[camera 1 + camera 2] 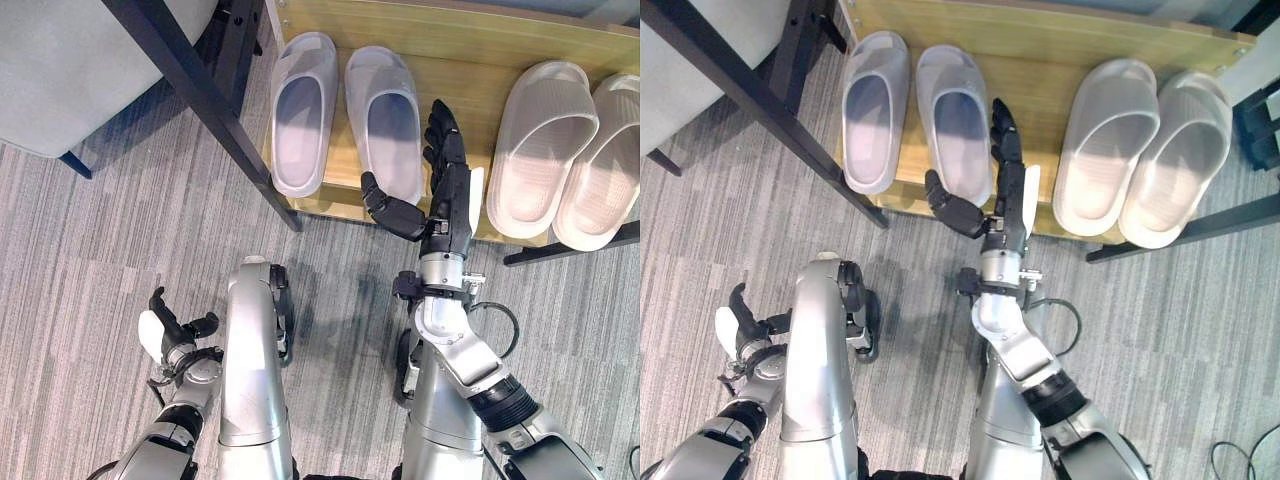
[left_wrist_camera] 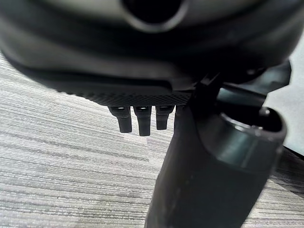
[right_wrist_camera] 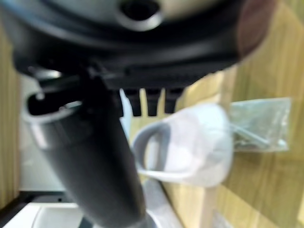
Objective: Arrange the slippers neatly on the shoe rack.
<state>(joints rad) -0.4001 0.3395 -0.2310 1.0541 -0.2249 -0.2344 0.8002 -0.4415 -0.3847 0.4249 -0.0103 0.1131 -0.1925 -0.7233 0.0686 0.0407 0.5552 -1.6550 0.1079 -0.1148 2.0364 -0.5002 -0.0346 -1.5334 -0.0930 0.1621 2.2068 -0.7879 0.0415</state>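
- Looking down, I find the far edge of the wooden shoe rack (image 1: 480,45) cut off at the top of the head views, and the rightmost slipper (image 1: 603,165) runs off the side of the left eye view.
- My right wrist view is blurred: past my fingers I make out one pale slipper (image 3: 190,152) on yellowish wood and a clear plastic packet (image 3: 259,124) beside it, but what the packet holds I cannot tell.
- My left wrist view gives me my own dark fingertips (image 2: 140,121) and grey striped carpet (image 2: 61,166) beyond them.
- Four slippers lie on the rack as two pairs, toes pointing away from me: a greyish-white left pair (image 1: 345,115) and a creamier right pair (image 1: 570,150), with a gap of bare wood between the pairs.
- My right robot hand (image 1: 445,185) reaches over the rack's near edge into that gap, just beside the inner slipper of the left pair (image 1: 385,120); its fingers are straight and stretched forward, the thumb spread out toward that slipper's heel, and it has hold of nothing. Whether the thumb touches the heel I cannot tell.
- My left robot hand (image 1: 170,335) hangs low over the carpet, well apart from the rack, its fingers loosely relaxed and empty.
- The slippers are smooth, moulded, thick-soled slides with rounded toes and one broad strap; the rack is light, grained board, the carpet finely ribbed grey.
- A dark metal leg (image 1: 210,105) runs slantwise past the rack's left end.
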